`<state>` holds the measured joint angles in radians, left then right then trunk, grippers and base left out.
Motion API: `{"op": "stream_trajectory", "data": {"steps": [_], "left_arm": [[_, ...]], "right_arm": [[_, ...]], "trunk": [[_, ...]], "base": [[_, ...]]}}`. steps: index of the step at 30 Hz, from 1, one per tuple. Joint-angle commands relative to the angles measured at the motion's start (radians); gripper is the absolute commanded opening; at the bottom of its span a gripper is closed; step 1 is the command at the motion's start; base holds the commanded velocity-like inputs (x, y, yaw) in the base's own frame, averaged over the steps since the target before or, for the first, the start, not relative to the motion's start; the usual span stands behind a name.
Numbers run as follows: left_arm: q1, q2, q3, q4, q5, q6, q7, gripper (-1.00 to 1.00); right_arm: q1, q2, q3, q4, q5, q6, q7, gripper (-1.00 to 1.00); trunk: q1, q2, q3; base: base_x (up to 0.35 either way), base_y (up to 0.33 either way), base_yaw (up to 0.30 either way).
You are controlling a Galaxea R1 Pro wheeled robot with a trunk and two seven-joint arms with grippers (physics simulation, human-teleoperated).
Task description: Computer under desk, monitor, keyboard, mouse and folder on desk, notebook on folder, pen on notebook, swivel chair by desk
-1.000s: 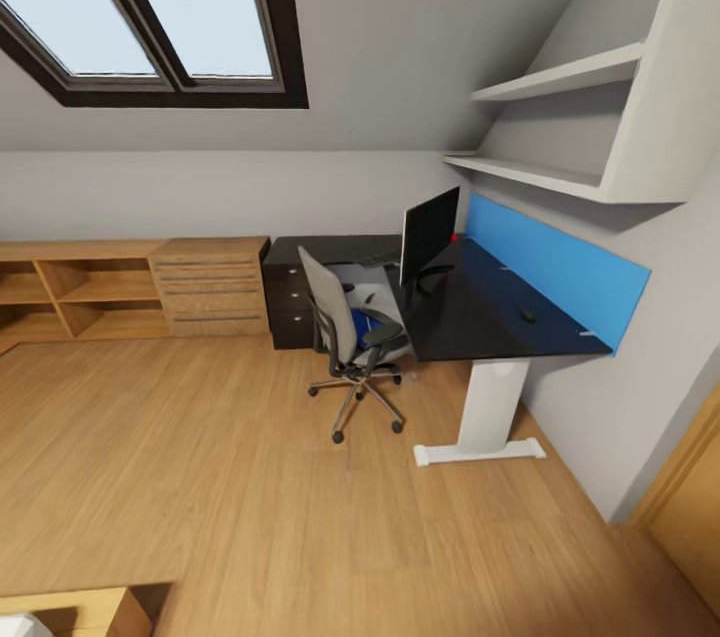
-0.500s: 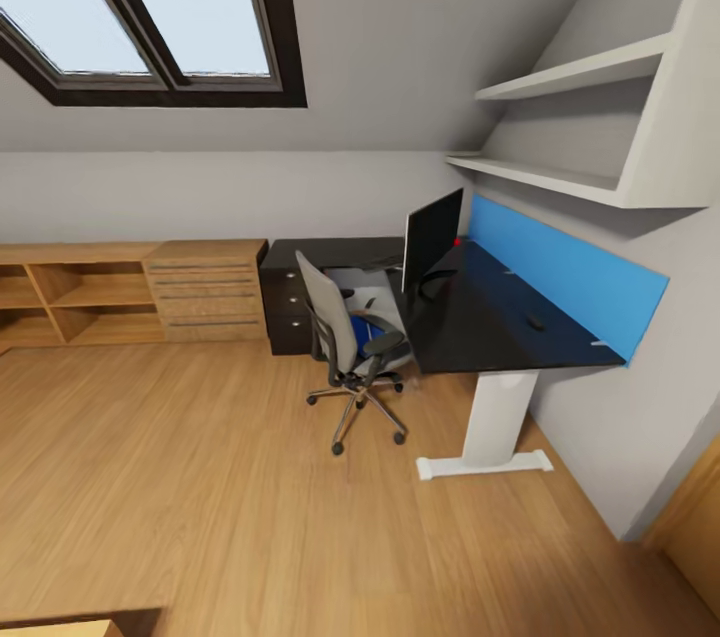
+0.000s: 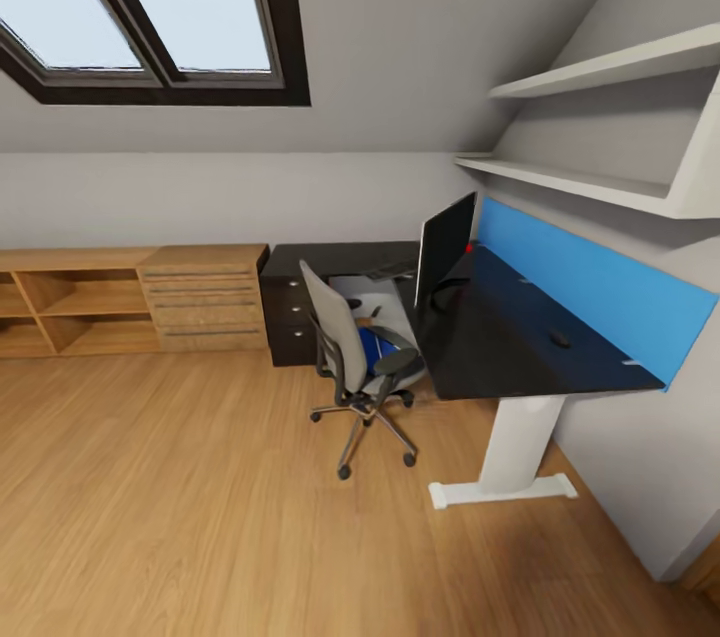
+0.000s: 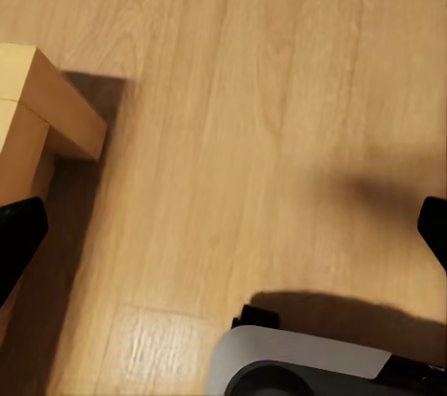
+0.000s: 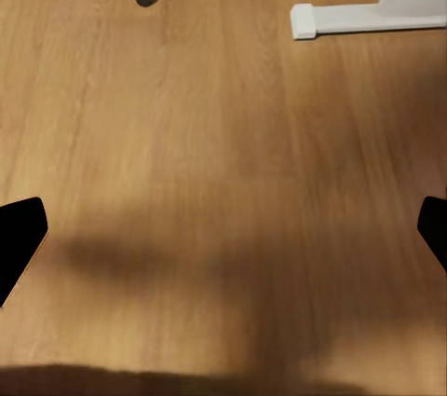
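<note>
Both end effectors, left (image 4: 223,228) and right (image 5: 223,228), hang spread apart over the wood floor (image 3: 200,497), while the blue folder (image 3: 375,349) lies on the swivel chair (image 3: 355,357) at the black counter's (image 3: 520,337) front edge, monitor (image 3: 443,247) standing on top

The folder (image 3: 376,349) shows as a blue patch, mostly hidden behind the swivel chair (image 3: 350,347) back and armrest. The monitor (image 3: 444,248) stands edge-on, its screen face unreadable. A small dark object (image 3: 560,339) on the desk (image 3: 520,327) (possibly the mouse) is too small to identify.
</note>
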<state>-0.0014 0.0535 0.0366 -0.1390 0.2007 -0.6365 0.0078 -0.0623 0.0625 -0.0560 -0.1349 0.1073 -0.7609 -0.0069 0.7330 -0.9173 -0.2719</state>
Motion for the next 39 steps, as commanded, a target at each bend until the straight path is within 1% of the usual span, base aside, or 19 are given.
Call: {"op": "stream_trajectory", "data": {"steps": [1, 7, 15, 21, 39], "left_arm": [[0.000, 0.000, 0.003, -0.001, -0.003, -0.002, 0.001, 1.00], [0.000, 0.000, 0.003, -0.001, -0.003, -0.002, 0.001, 1.00], [0.000, 0.000, 0.003, -0.001, -0.003, -0.002, 0.001, 1.00], [0.000, 0.000, 0.003, -0.001, -0.003, -0.002, 0.001, 1.00], [0.000, 0.000, 0.003, -0.001, -0.003, -0.001, 0.001, 1.00]], "right_arm": [[-0.001, 0.001, -0.007, 0.000, 0.009, -0.003, -0.001, 1.00], [-0.001, 0.004, -0.007, 0.000, 0.008, -0.003, -0.003, 1.00], [-0.001, 0.006, -0.007, 0.000, 0.008, -0.003, -0.005, 1.00], [-0.001, 0.006, -0.007, 0.000, 0.009, -0.003, -0.005, 1.00], [-0.001, 0.002, -0.005, 0.000, 0.011, -0.003, -0.001, 1.00]], "trunk": [[0.001, -0.001, -0.001], [0.001, -0.001, -0.001], [0.001, -0.001, -0.001], [0.001, -0.001, -0.003], [0.001, -0.001, -0.003]], "base": [[0.329, 0.126, 0.000], [0.315, 0.056, 0.056], [0.109, 0.003, 0.262], [0.278, 0.000, 0.174], [0.325, 0.000, 0.011]]}}
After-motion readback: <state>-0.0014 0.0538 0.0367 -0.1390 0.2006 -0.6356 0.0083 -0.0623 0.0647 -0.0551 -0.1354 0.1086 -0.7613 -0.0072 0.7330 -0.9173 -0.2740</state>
